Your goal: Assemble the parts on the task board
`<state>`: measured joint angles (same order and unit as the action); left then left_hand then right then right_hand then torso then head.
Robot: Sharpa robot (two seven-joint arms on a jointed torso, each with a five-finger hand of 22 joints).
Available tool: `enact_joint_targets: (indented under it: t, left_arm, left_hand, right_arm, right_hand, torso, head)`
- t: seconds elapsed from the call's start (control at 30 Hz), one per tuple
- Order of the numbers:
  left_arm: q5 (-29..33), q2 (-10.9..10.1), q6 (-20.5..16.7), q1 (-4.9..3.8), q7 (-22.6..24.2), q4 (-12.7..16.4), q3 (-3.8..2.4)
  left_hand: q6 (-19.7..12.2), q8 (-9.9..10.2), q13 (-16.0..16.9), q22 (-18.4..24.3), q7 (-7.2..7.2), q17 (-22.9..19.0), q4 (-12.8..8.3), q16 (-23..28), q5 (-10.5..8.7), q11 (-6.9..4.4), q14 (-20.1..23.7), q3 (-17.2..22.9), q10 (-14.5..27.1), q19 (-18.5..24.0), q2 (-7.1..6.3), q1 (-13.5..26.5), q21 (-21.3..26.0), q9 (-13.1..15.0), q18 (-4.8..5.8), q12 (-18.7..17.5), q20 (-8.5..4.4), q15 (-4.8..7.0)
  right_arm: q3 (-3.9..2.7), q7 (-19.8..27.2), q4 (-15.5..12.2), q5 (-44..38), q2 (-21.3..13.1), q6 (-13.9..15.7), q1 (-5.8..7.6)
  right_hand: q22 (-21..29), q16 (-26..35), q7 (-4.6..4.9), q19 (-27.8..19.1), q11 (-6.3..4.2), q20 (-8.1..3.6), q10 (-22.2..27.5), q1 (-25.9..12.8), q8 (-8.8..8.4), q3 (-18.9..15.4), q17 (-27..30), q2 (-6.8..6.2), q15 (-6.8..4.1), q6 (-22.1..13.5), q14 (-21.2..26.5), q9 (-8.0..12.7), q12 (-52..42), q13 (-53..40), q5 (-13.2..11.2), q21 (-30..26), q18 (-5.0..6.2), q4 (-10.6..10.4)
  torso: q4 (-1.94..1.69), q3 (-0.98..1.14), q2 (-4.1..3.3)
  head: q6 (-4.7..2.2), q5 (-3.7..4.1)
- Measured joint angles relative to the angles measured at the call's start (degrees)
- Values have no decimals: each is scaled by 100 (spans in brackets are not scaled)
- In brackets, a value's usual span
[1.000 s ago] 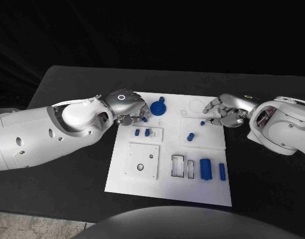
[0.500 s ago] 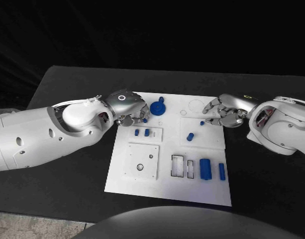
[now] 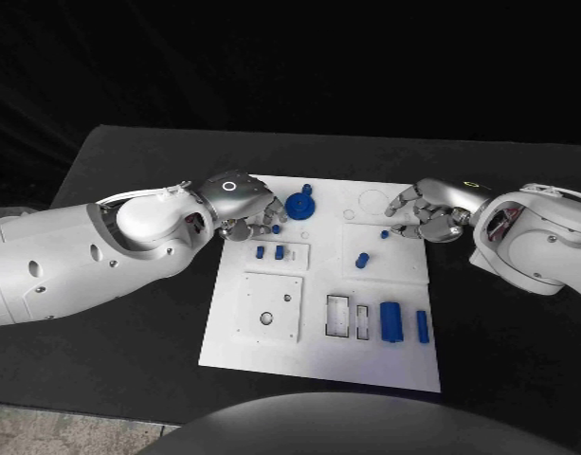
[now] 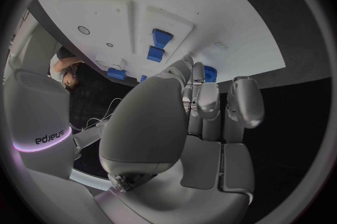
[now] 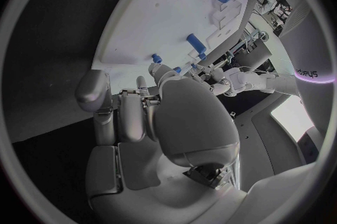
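The room behind the black table (image 3: 126, 171) is dark. Light from above falls brightly on the white task board (image 3: 320, 355), which glares slightly. In both wrist views straight edges bow towards the rim, and the nearby fingers look soft.

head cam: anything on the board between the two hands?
Yes, in the head view: between the left hand and right hand lie a round blue part and bare task board.
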<state>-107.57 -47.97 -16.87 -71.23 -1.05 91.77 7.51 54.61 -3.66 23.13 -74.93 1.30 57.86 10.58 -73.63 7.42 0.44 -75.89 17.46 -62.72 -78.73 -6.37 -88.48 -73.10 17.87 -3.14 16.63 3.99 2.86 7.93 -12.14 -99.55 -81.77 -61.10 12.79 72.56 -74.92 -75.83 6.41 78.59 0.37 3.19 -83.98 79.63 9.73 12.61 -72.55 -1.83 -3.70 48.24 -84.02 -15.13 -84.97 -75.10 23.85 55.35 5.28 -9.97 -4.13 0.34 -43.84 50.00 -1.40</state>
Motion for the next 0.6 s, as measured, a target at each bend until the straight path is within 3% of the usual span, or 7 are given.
enact_joint_targets:
  t: [0.1, 0.17, 0.27, 0.6]
  left_arm:
    - [2, -17, -61, 1, 18, -10, 1]
    - [3, -35, -140, 1, 42, -11, 1]
    - [4, -79, -325, 1, 93, -11, 1]
    - [21, -280, -940, 1, 253, -6, 1]
  left_hand:
    - [-839, 0, -55, 0, -372, -11, 39, 0, -116, 41, 0, 39, 41, 0, -90, 31, 19, -201, 1, -73, 0, 0]
    - [-1193, 0, -68, 0, -558, -11, 69, 0, -145, 71, 0, 21, 71, 0, -104, 43, 33, -294, 0, -88, 0, 0]
    - [-1287, 0, -68, 1, -633, -5, 71, 0, -145, 50, 0, 20, 93, 0, -125, 21, 33, -329, 0, -88, 0, 0]
    - [-1280, -112, -29, 1, -626, -72, 124, 27, -145, -1, 21, 17, 41, 16, -169, -22, 94, -329, 0, -31, 16, -12]
  right_arm:
    - [0, 10, -3, 0, -6, 36, -1]
    - [0, 14, -5, 0, -9, 61, -1]
    - [0, 19, -11, 0, -21, 100, -1]
    - [0, 46, -154, -7, -181, 279, 23]
  right_hand:
    - [-2, 0, 0, 0, 0, 0, 0, 0, 0, 0, 0, 0, 0, 0, 0, 5, 0, 2, 0, 0, 0, 0]
    - [-2, 0, 0, 0, 0, 0, 0, 0, 0, 0, 0, 0, 0, 0, 0, 5, 0, 5, 0, 0, 0, 0]
    - [-2, 0, 0, 0, 0, 0, 0, 0, 0, 0, -4, 0, 0, 0, 0, 5, 0, 5, 0, 0, 0, 0]
    - [-2, 0, -3, 0, 0, 0, 0, 31, 36, 24, -6, -31, 0, 65, 0, 5, 28, 7, 0, 0, 9, 24]
  torso:
    - [-1, -3, 0]
    - [-2, -4, 0]
    - [-3, -7, -1]
    - [-12, -18, 5]
  head:
    - [0, 0]
    - [0, 1]
    - [0, 1]
    - [0, 0]
